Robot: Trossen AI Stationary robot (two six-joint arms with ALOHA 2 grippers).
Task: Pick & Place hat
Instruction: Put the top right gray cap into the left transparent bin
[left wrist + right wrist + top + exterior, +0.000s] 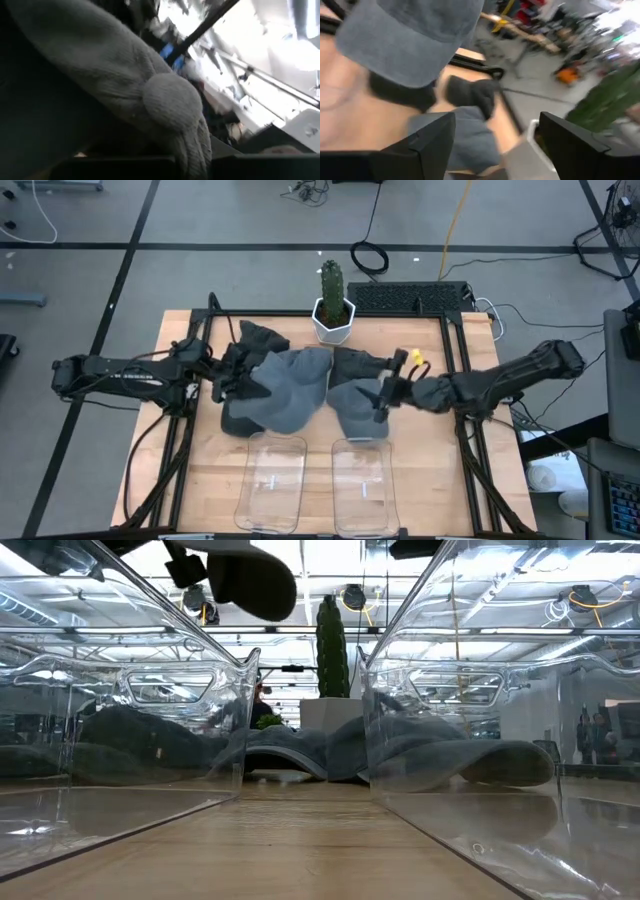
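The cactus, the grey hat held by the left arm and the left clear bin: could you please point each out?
cactus (331,281), high view, on its green stem.
grey hat (290,388), high view, on its crown.
left clear bin (272,481), high view, on its floor.

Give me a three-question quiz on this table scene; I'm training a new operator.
1. True or false: the cactus stands in a white pot.
2. How many clear bins are on the table? A) one B) two C) four
3. Fill in: the left end effector is shut on a grey ____.

Key: 1 true. 2 B, the left bin and right bin. 3 hat; the right end effector is open above another hat.
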